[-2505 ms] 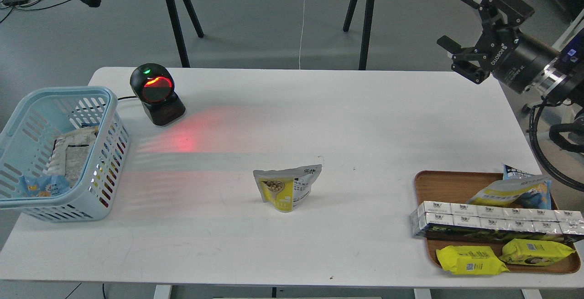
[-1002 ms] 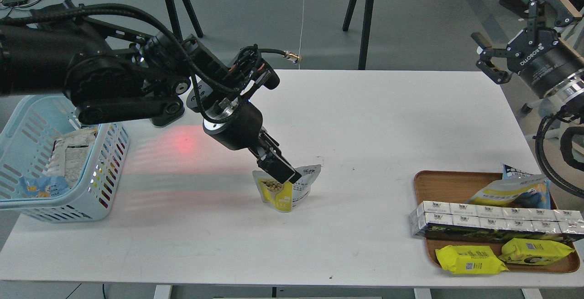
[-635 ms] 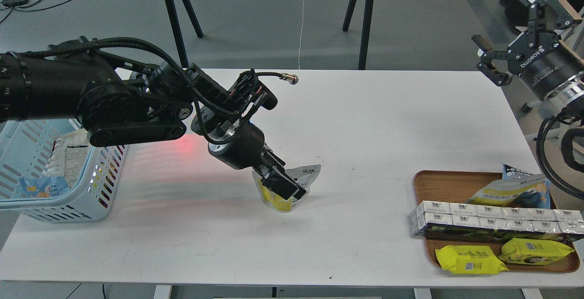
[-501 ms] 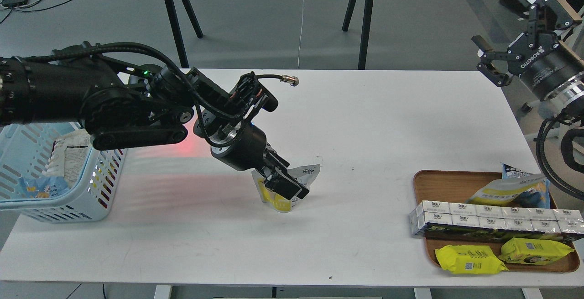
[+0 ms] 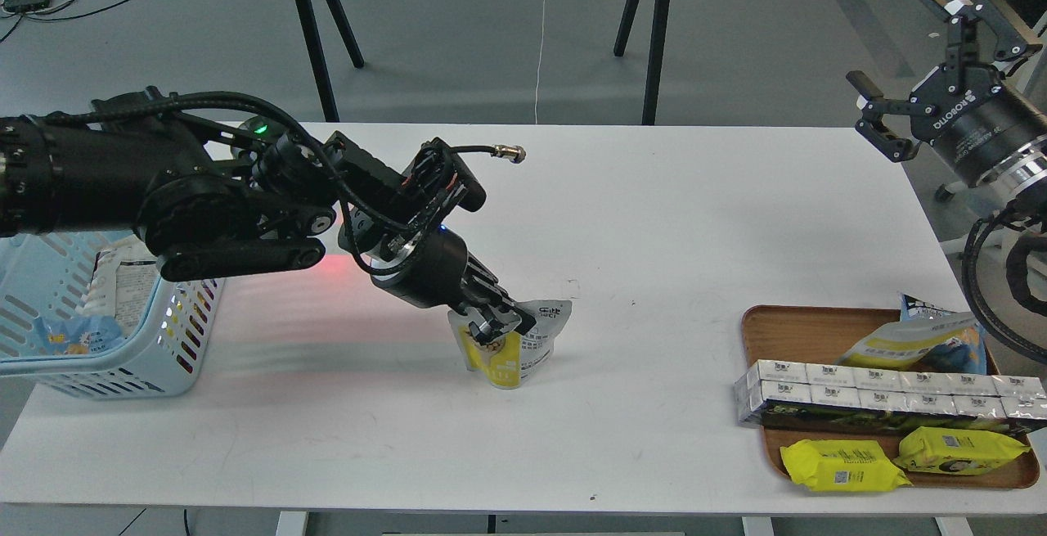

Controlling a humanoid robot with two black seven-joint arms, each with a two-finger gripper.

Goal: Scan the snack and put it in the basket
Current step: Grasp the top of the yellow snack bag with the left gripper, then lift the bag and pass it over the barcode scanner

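Item: small stand-up snack pouch, yellow lower part, white top w/ dark print [image 5: 517, 348], upright at desk centre.
Detail: left gripper [image 5: 496, 325] on pouch's top edge, jaws pinching it. Right gripper [image 5: 916, 82] at 2 o'clock, off the white desk [image 5: 654, 217], jaws spread, holding nothing. Light blue slotted plastic basket [image 5: 176, 340] at 9 o'clock, packets inside. Brown tray [image 5: 789, 327] at 4 o'clock w/ boxes, yellow packets. Red glow on desk near 10 o'clock.
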